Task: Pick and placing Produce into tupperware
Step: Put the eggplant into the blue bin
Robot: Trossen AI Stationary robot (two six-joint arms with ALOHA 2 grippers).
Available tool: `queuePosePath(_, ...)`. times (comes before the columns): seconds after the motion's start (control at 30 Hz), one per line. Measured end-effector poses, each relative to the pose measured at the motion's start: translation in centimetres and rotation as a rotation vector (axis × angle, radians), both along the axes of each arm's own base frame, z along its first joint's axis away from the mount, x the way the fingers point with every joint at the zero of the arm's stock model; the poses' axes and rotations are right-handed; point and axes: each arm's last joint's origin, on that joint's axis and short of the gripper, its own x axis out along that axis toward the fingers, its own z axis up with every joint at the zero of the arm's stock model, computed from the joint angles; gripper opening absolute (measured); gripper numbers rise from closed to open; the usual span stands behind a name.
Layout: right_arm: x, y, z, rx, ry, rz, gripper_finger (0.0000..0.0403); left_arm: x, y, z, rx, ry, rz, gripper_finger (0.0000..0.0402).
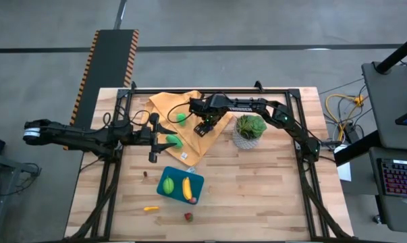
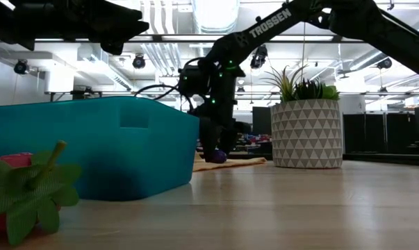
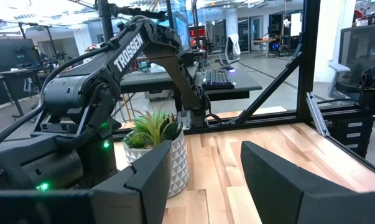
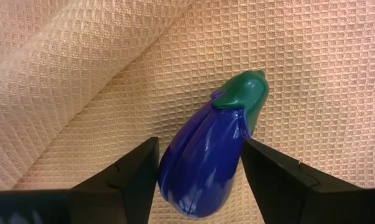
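From above, the right gripper point(image 1: 203, 126) is seen lowered onto the orange-yellow cloth point(image 1: 164, 103), just beside a green rounded piece point(image 1: 181, 118). The left gripper point(image 1: 152, 137) is held over the cloth's edge, with another green piece point(image 1: 172, 141) lying well below its fingers. The teal tupperware point(image 1: 198, 182) lies well apart from both grippers, toward the table's front, and a green piece point(image 1: 168, 184) and the banana point(image 1: 187, 188) are held inside it. A small orange piece point(image 1: 151, 208) and a red piece point(image 1: 187, 217) lie on the wood beyond the tupperware.

At table height, the right gripper point(image 2: 210, 149) is seen reaching down to the cloth point(image 2: 244, 162), the purple eggplant point(image 2: 217, 157) at its tips.

In the left wrist view, the left gripper's fingers point(image 3: 280, 180) are spread wide with nothing between them; the potted plant point(image 3: 156, 149) stands ahead.

In the right wrist view, the eggplant point(image 4: 209, 155) is bracketed by the right gripper point(image 4: 199, 171), whose fingers point(image 4: 137, 171) are parted on either side of it, close against its flanks; a firm grip cannot be confirmed.
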Motion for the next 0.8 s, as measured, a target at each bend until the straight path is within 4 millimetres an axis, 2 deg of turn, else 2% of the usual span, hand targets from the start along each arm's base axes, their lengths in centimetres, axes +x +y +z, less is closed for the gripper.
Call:
queuePosePath(0.33,0.2,-0.1,1.2,-0.008,-0.018,0.007,0.0219,0.0,0.0,0.0,0.0,0.0,0.0,0.0178)
queuePosePath(0.8,0.3,-0.1,1.3,-0.018,-0.015,0.035,0.0219,0.0,0.0,0.0,0.0,0.0,0.0,0.0178)
